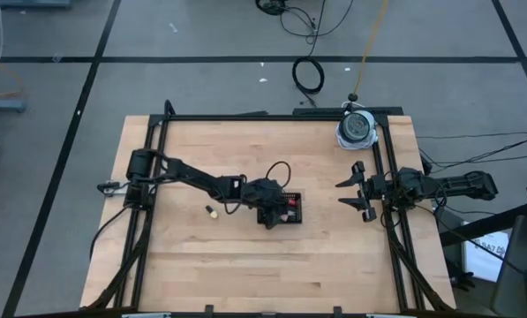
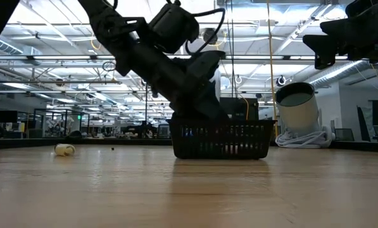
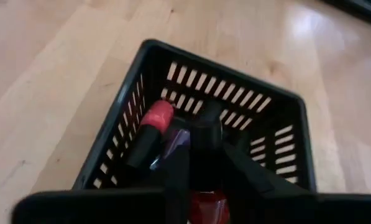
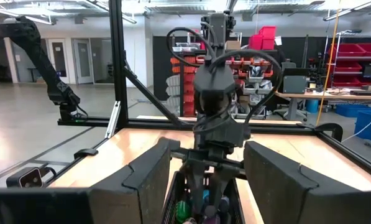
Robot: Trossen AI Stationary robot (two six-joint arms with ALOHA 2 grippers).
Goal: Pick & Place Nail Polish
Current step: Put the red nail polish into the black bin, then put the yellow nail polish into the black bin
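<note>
A small black mesh tray point(image 1: 295, 209) stands at the table's middle and holds several nail polish bottles, among them a pink-red one point(image 3: 151, 122) and a purple one point(image 3: 176, 140). They also show in the right wrist view point(image 4: 201, 210). My left gripper point(image 1: 272, 212) reaches down into the tray's left end, shut on a red bottle point(image 3: 207, 208) with a dark cap. One pale yellow bottle point(image 1: 212, 211) lies on its side on the table to the tray's left. My right gripper point(image 1: 344, 192) is open and empty at the table's right edge, above the surface. My left gripper pinches the red bottle between its two fingers point(image 3: 176, 177). The red glass body lies far back between them, and the dark cap point(image 3: 207, 134) points out along the fingers into the tray. The fingers slant down from the table's left. Whether the bottle touches the tray floor is hidden.
A white cylindrical device point(image 1: 356, 129) with a coiled cable stands at the table's far right corner. Black frame rails point(image 1: 161, 168) run along the left, far and right sides. Bare wood lies near the front edge point(image 1: 263, 274).
</note>
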